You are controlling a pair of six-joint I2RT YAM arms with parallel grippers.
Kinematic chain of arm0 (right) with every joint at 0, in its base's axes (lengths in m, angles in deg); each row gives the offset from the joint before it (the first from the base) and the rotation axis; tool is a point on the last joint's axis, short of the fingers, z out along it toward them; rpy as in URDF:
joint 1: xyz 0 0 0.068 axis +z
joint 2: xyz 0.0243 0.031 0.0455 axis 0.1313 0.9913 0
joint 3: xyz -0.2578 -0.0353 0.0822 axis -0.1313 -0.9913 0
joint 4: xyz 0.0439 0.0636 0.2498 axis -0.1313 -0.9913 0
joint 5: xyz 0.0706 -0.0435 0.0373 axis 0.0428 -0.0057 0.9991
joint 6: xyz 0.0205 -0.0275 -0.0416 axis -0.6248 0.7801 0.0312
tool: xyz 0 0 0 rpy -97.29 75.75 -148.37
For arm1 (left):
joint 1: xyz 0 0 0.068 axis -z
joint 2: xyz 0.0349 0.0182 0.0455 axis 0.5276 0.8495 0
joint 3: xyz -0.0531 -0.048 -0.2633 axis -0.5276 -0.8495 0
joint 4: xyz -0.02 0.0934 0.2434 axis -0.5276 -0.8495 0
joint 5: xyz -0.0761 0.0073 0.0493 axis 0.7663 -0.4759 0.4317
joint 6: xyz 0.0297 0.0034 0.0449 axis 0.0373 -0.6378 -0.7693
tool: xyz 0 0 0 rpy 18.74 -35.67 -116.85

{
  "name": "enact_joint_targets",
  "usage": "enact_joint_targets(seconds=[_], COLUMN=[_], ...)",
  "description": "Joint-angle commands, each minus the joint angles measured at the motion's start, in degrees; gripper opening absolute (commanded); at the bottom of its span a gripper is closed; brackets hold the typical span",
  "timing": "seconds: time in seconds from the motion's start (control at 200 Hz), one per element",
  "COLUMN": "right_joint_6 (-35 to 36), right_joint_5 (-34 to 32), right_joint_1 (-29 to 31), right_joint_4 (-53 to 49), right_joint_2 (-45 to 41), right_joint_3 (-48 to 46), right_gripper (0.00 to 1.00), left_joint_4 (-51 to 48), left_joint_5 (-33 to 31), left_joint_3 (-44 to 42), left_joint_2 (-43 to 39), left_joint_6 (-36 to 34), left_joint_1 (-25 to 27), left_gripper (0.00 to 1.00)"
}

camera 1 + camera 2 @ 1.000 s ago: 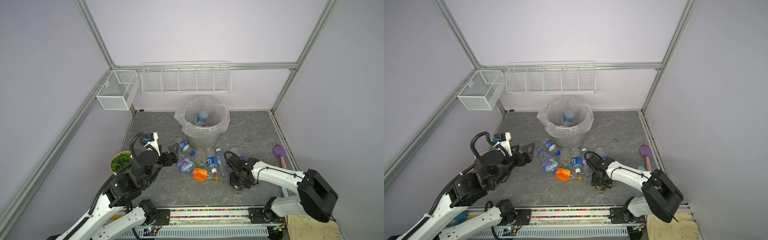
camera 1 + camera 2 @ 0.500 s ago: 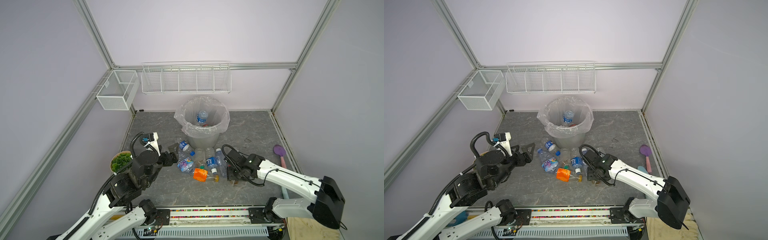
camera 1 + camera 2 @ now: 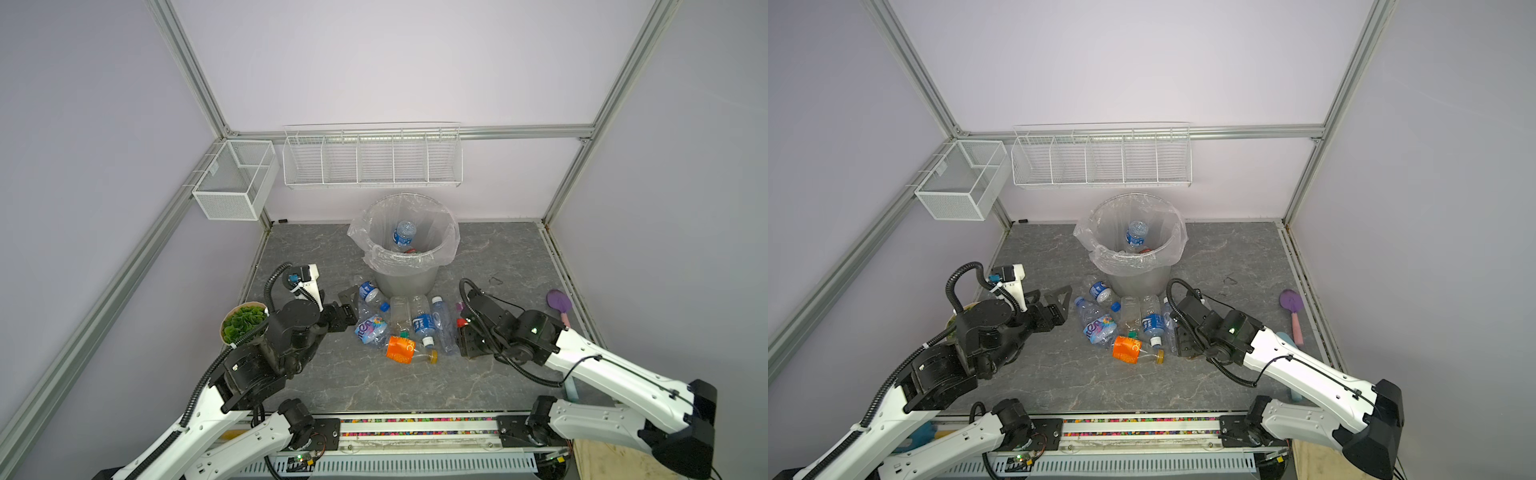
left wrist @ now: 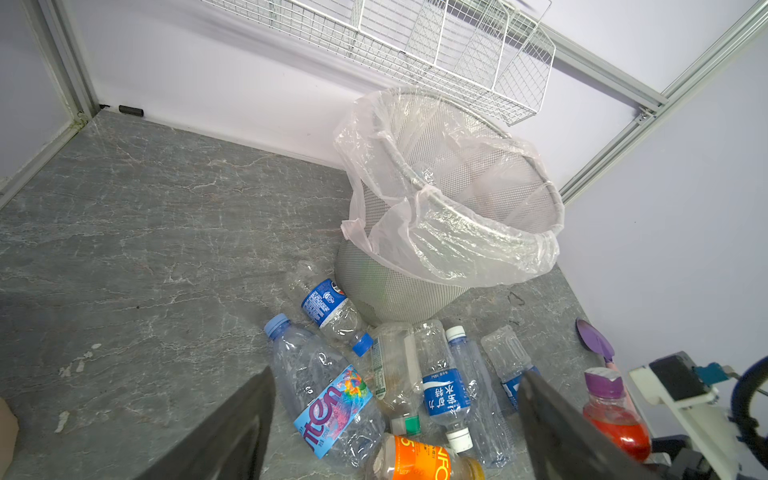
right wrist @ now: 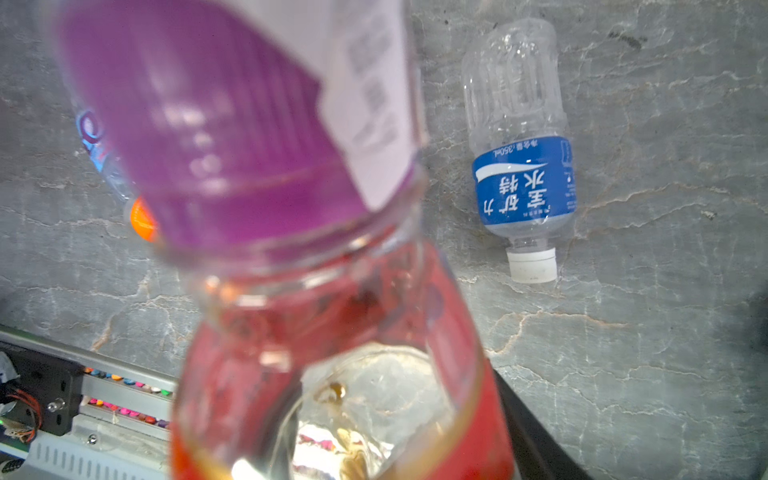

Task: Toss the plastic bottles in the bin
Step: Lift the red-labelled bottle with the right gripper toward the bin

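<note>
At the far left, a bowl of green leaves (image 3: 243, 325) is sitting partly behind the left arm on the desk (image 3: 353, 382). The left hand (image 3: 1051, 295) is hanging above the desk with its 2 fingers spread wide and nothing between them, and it is facing the plastic bottles (image 4: 328, 399). In the left wrist view, 7 of them are lying on the desk in a loose heap, touching or just beside each other. 1 with a blue label (image 3: 369, 292) is lying just beside the foot of the bin (image 3: 405, 284). 1 with an orange label (image 3: 400, 348) is lying nearest to the front edge. The bin is standing upright behind the heap, in the middle near the back wall. A clear bag (image 3: 451, 249) is folded over its rim, and 1 blue-labelled bottle (image 3: 403, 236) is leaning inside it. To the right of the heap, the right hand (image 3: 464, 334) is pinching a purple and red bottle (image 5: 291, 187). Whether this bottle is touching the desk cannot be told. At the far right, a purple scoop (image 3: 557, 302) is lying near the edge of the desk.
</note>
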Motion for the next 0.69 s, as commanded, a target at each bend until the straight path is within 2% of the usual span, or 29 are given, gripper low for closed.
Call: enact_joint_targets(seconds=[0.0,0.14,0.69], right_joint_6=[3.8,7.9,19.8], right_joint_5=[-1.4,0.3,-7.2], right_joint_1=[0.4,0.4,0.4], right_joint_4=[1.5,4.1,3.3], right_joint_2=[-0.9,-1.2,2.4], right_joint_3=[2.7,5.1,22.5], right_gripper=[0.07,0.07,0.07], left_joint_4=[-0.8,-1.0,-1.2], left_joint_5=[-1.0,-1.1,-1.4], left_joint_3=[0.8,0.8,0.3], left_joint_2=[0.1,0.1,-0.3], left_joint_6=[0.3,0.4,0.5], left_joint_1=[0.4,0.3,0.3], left_gripper=[0.90,0.90,0.90])
